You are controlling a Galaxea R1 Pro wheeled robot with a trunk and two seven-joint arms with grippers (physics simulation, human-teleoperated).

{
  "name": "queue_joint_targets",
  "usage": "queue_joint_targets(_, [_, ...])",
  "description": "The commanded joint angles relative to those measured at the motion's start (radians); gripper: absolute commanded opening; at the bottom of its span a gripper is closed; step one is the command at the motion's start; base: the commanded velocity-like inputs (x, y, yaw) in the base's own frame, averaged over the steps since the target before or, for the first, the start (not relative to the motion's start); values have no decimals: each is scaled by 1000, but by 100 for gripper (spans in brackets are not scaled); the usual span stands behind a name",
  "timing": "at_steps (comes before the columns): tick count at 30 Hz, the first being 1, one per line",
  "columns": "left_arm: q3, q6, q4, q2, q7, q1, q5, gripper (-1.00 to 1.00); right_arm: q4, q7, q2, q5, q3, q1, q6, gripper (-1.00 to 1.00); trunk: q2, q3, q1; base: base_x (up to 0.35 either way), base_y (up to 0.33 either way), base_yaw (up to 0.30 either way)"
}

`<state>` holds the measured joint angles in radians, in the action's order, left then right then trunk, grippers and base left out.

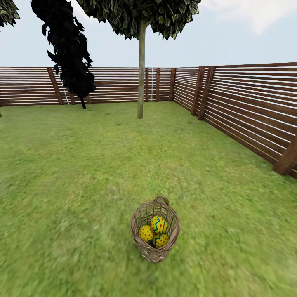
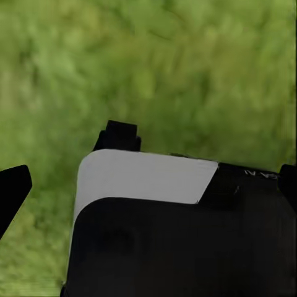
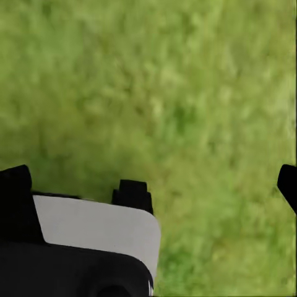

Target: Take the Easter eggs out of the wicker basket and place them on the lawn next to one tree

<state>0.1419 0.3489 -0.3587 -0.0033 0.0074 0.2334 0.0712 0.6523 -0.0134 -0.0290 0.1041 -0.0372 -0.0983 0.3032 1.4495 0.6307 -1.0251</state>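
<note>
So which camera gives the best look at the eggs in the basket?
The head view: all three Easter eggs sit clustered inside the wicker basket, seen from above. Both wrist views look down at the lawn, with grass past the fingertips.

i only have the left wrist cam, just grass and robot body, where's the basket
Observer: On the head view the wicker basket stands on the lawn, just ahead of the robot.
Operator: eggs still in it
Observer: Yes, all three Easter eggs lie inside.
Operator: any tree close
Observer: A pale-trunked tree stands far beyond the basket, near the fence.
</note>
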Motion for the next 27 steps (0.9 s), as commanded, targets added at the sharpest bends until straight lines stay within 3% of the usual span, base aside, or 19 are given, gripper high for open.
queue_joint_targets(1, [5, 19, -7, 1, 1, 21, 21, 100, 57, -1, -2, 12, -3, 0, 41, 100, 0, 1, 0, 0, 0, 0])
queue_joint_targets(5, [14, 94, -16, 9, 3, 101, 69, 100, 251, 1, -10, 19, -3, -5, 160, 100, 0, 1, 0, 0, 0, 0])
queue_joint_targets(9, [34, 116, -42, 10, 3, 155, 87, 100, 407, 0, -28, 21, -3, -10, 227, 100, 0, 1, 0, 0, 0, 0])
queue_joint_targets(18, [38, 103, -45, 0, -2, 166, 91, 100, 449, -2, -33, 48, -9, -14, 237, 100, 0, 1, 0, 0, -99, 33])
queue_joint_targets(27, [38, 85, -25, -1, 3, 165, 91, 100, 439, 2, -32, 57, -11, -14, 234, 100, 0, 1, 0, 0, -315, 245])
